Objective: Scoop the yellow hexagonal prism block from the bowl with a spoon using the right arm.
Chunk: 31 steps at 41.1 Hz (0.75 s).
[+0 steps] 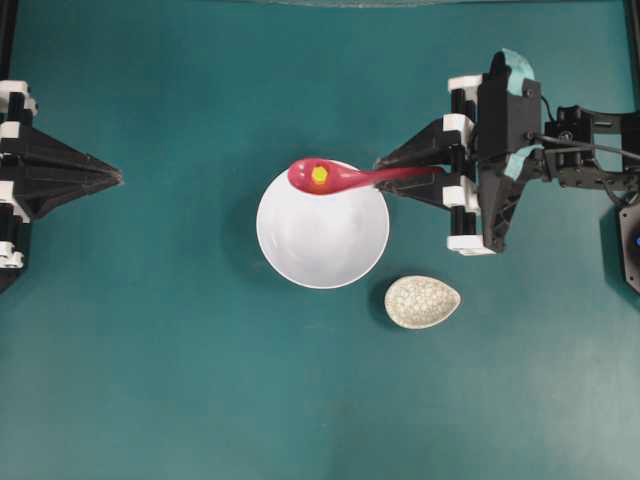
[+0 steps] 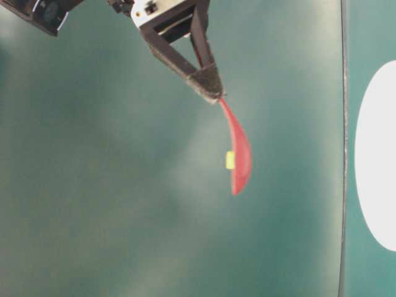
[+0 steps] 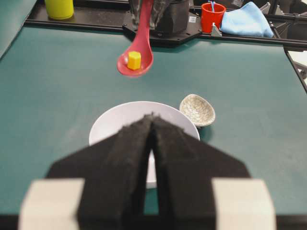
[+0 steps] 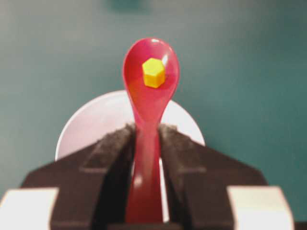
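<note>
The pink-red spoon is held level above the far rim of the white bowl. In its scoop lies the yellow hexagonal prism block, seen clearly in the right wrist view as block on spoon. My right gripper is shut on the spoon's handle, reaching in from the right. The table-level view shows the spoon hanging free in the air with the block in it. My left gripper rests at the left edge, shut and holding nothing.
A small speckled beige oval dish sits on the teal table right of the bowl. Beyond the table's far edge in the left wrist view stand a yellow cup, a red cup and a blue cloth.
</note>
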Available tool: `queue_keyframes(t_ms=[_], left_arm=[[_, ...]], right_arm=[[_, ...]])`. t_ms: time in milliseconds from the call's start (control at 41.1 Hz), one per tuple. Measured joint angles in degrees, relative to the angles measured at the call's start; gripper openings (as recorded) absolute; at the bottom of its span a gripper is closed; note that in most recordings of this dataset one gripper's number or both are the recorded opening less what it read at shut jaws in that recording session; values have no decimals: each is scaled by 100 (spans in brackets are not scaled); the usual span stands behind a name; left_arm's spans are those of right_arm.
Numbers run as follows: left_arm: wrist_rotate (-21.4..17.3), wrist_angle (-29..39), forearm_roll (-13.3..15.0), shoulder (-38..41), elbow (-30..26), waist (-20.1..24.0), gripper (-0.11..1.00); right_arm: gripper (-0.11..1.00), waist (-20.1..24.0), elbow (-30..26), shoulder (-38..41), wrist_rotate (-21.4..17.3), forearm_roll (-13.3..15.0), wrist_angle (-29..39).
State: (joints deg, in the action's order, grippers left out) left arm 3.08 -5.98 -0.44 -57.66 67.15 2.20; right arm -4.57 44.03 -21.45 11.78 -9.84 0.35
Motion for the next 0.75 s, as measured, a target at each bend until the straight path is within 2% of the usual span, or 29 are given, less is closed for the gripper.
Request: queue_keyframes(t_ms=[754], left_arm=[[0,0,0,53,0,-79,0]], right_arm=[[25,0,0,9,-79,9,123]])
